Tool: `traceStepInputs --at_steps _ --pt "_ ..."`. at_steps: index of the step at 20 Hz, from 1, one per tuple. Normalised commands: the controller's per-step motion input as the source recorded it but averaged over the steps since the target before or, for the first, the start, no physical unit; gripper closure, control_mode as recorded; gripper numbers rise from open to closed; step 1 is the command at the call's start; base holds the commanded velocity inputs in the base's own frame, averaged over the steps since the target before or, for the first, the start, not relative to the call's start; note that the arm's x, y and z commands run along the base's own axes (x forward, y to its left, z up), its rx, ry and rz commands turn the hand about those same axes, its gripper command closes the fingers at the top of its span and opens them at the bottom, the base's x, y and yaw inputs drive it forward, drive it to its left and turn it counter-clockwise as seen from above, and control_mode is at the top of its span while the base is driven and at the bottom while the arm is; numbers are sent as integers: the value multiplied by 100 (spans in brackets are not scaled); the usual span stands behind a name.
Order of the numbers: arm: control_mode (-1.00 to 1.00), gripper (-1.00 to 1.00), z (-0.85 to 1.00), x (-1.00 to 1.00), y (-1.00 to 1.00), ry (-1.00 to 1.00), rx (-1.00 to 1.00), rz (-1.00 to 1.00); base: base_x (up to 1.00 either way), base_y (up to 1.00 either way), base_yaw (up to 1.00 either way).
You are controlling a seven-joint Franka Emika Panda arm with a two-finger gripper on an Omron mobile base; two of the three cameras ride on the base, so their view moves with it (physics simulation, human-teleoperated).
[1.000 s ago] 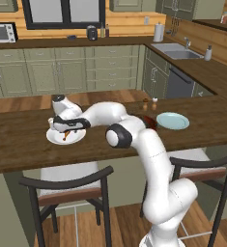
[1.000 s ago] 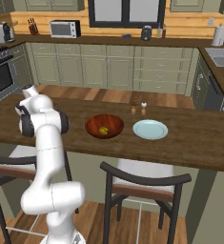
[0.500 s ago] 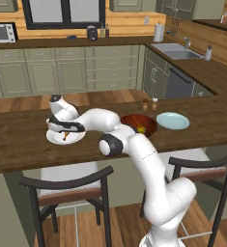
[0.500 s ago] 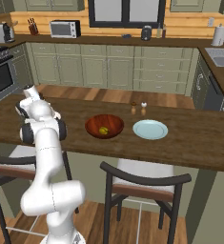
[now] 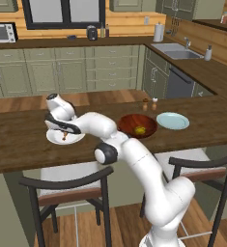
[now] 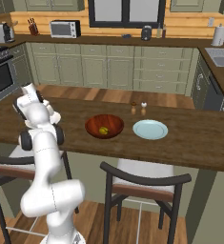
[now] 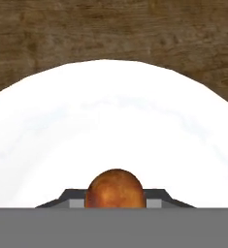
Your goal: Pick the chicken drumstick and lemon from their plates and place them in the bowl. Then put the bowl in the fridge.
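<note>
Nearest me, two dark metal-frame stools (image 5: 62, 185) tucked under the dark wood island counter (image 5: 18, 144).

On the counter, the round shallow plain white plate (image 5: 76, 139) has the white arm's two-finger gripper (image 5: 63, 135) pressed down into it. In the hand view the small orange-brown chicken drumstick (image 7: 116, 189) sits right between the dark finger tips (image 7: 156, 196), its rounded meaty end facing the camera, white plate underneath. The fingers are snug against both sides of it, so I read that as clenched on the drumstick. It looks low on the plate, not lifted yet as far as I can tell.

Next along the counter: the round glossy reddish-brown bowl (image 5: 137, 126) with the small yellow-green lemon (image 5: 140, 130) already inside. Lemon leg done. Just beside the bowl, the round pale blue-green plate (image 5: 173, 120), bare. Two small shakers (image 6: 138, 108) stand just behind bowl and plate.

Status, my judgement:
- lemon into bowl: done
- drumstick: grasped on its plate, still to be lifted, carried over and dropped in the bowl
- bowl into fridge: not started. I can't make out a fridge from here, so the base probably has to drive.

Far side: green-grey base cabinets (image 6: 108, 71) under a wood worktop, a microwave (image 6: 65, 28), a toaster (image 6: 0, 33), a dark kettle (image 6: 146, 33), and a sink (image 5: 175, 50) on the right-hand run.
</note>
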Motion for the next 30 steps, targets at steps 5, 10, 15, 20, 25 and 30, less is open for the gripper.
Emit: traceStepInputs --at_steps 5,10,15,20,25,30 --pt "-100 100 10 -54 -51 -4 2 0 0 0 0" --pt "-100 100 61 -70 -76 -9 7 0 0 0 0" --pt "-100 100 29 -100 -100 -20 9 0 0 0 0" --pt "-100 100 14 -100 -100 -21 11 2 0 0 0" --pt "-100 100 1 -100 -100 -27 18 4 0 0 0" --pt "-100 100 16 -75 -100 -18 25 1 0 0 0"
